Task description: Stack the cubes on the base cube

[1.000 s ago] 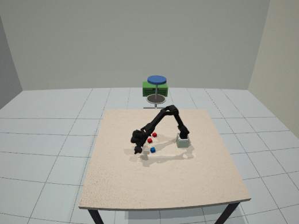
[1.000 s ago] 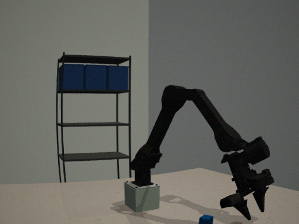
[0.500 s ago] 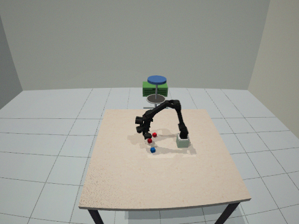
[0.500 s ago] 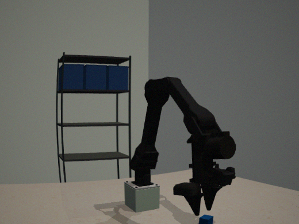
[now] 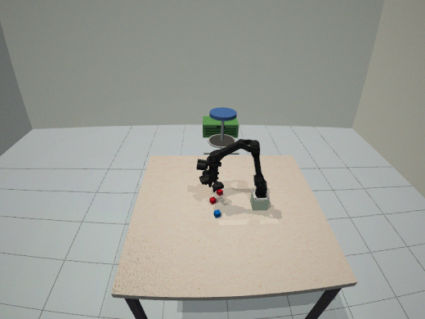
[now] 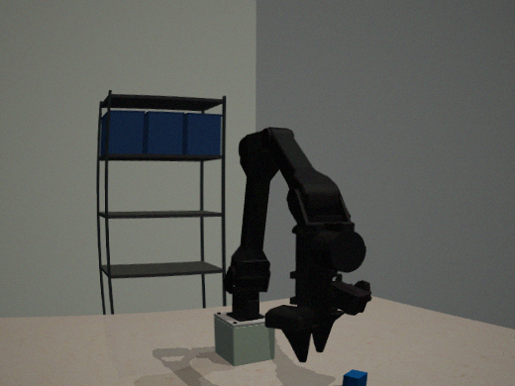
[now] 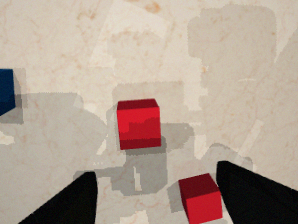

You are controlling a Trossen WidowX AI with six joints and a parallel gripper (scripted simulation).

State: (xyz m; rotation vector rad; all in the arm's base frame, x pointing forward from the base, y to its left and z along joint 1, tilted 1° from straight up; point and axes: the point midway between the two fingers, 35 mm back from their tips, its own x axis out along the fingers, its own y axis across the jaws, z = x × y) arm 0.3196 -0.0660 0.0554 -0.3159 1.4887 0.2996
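A blue cube (image 5: pixel 217 213) (image 6: pixel 355 378) (image 7: pixel 6 92) rests on the table, cut off at the left edge of the wrist view. One red cube (image 5: pixel 212 200) (image 7: pixel 139 125) lies flat near the middle of the wrist view. The other red cube (image 5: pixel 220 192) (image 7: pixel 201 199) lies farther from the blue one, at the lower right of the wrist view beside the right fingertip. Neither red cube shows in the exterior view. Nothing rests on the blue cube. My gripper (image 5: pixel 212 186) (image 6: pixel 312 355) (image 7: pixel 157 175) is partly open and empty, pointing down above the table near the red cubes.
The arm stands on a pale green base block (image 5: pixel 260 202) (image 6: pixel 253 343) on the table (image 5: pixel 229 262). Behind the table are a blue stool (image 5: pixel 223 114) and a green cabinet (image 5: pixel 208 127). A shelf rack (image 6: pixel 163 215) with blue bins (image 6: pixel 164 134) stands at the back.
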